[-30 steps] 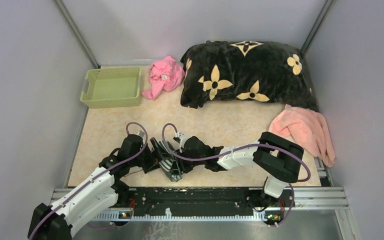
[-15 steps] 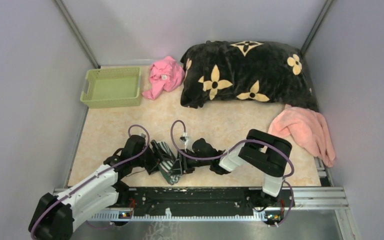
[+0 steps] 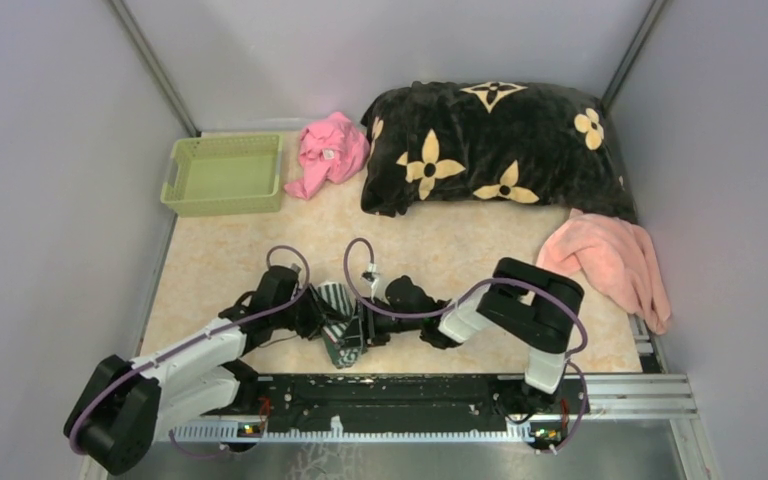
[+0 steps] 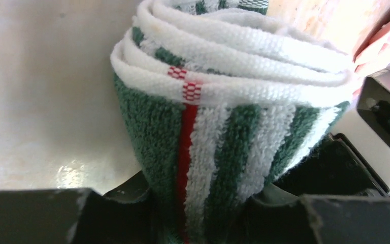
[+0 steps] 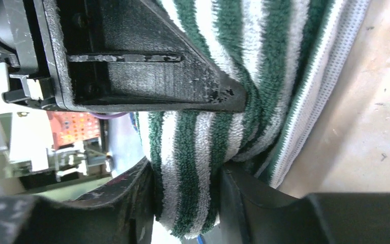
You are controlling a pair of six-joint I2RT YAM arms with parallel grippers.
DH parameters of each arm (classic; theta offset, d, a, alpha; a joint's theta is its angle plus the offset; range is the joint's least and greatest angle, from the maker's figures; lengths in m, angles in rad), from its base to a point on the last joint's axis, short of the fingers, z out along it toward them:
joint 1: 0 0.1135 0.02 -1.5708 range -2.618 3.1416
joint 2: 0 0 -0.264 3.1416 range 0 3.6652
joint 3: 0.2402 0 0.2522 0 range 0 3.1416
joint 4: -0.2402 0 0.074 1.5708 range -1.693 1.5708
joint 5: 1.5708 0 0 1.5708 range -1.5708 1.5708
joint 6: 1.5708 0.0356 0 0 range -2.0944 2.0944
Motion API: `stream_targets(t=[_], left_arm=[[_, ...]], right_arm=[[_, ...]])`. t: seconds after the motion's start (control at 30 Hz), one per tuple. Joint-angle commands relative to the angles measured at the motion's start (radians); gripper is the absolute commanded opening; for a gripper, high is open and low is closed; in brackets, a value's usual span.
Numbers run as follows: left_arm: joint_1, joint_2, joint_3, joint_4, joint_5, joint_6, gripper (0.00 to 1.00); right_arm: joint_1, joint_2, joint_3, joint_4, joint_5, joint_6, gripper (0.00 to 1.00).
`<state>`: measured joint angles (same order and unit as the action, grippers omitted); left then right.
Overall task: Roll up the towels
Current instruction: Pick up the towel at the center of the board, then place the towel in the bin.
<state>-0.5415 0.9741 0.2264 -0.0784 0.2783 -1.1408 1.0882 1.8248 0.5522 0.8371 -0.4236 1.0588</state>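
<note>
**Both claws clamped on the striped roll, near the table's front edge**

From overhead I see the green striped towel rolled into a short bundle near the near edge of the table, a little left of centre. It sits between my two arms. The left gripper meets it from the left and the right gripper from the right, so the two claws face each other across the roll.

On the left wrist camera the roll stands on end with its spiral of white edges on top. Its lower part is pinched in between the left claw, both fingers pressed into the pile. On the right wrist camera the right claw squeezes a striped fold of the same towel tight, and the cloth narrows where the fingers bite.

The pink towel lies crumpled and unrolled at the right side of the table, well apart from both claws, just in front of the black flowered blanket. A green basket and a bright pink cloth sit at the far left
</note>
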Motion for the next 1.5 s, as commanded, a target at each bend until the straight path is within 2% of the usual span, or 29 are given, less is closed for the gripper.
stream_targets(t=[0.0,0.17,0.43,0.47,0.5,0.53,0.77,0.93,1.07,1.33,1.47], left_arm=[[0.006,0.070,0.074,0.025,-0.214,0.099,0.28],[0.083,0.149,0.224,-0.020,-0.226,0.283,0.22],[0.339,0.304,0.525,-0.088,-0.032,0.551,0.18],[0.361,0.327,0.584,-0.111,-0.031,0.580,0.18],[0.376,0.354,0.641,-0.132,-0.028,0.609,0.18],[0.393,0.382,0.705,-0.149,-0.020,0.639,0.18],[0.532,0.617,1.137,-0.240,0.053,0.768,0.18],[0.660,0.843,1.430,-0.291,0.206,0.813,0.18],[0.717,1.057,1.663,-0.339,0.319,0.868,0.17],[0.785,1.391,1.994,-0.521,0.372,0.961,0.18],[0.819,1.476,2.043,-0.595,0.376,1.009,0.18]], right_arm=[[0.033,-0.074,0.025,-0.418,0.038,-0.153,0.46],[0.026,-0.265,0.124,-0.719,0.175,-0.320,0.61],[-0.082,-0.528,0.174,-0.982,0.324,-0.539,0.69],[-0.101,-0.561,0.173,-1.003,0.334,-0.564,0.83],[-0.118,-0.583,0.170,-1.019,0.344,-0.585,0.89],[-0.139,-0.600,0.167,-1.031,0.352,-0.605,0.92],[-0.222,-0.642,0.148,-1.044,0.362,-0.716,0.93],[-0.228,-0.581,0.171,-1.074,0.394,-0.781,0.93],[-0.233,-0.541,0.186,-1.076,0.392,-0.816,0.93],[-0.239,-0.450,0.219,-1.065,0.387,-0.821,0.93],[-0.240,-0.417,0.233,-1.075,0.393,-0.824,0.93]])
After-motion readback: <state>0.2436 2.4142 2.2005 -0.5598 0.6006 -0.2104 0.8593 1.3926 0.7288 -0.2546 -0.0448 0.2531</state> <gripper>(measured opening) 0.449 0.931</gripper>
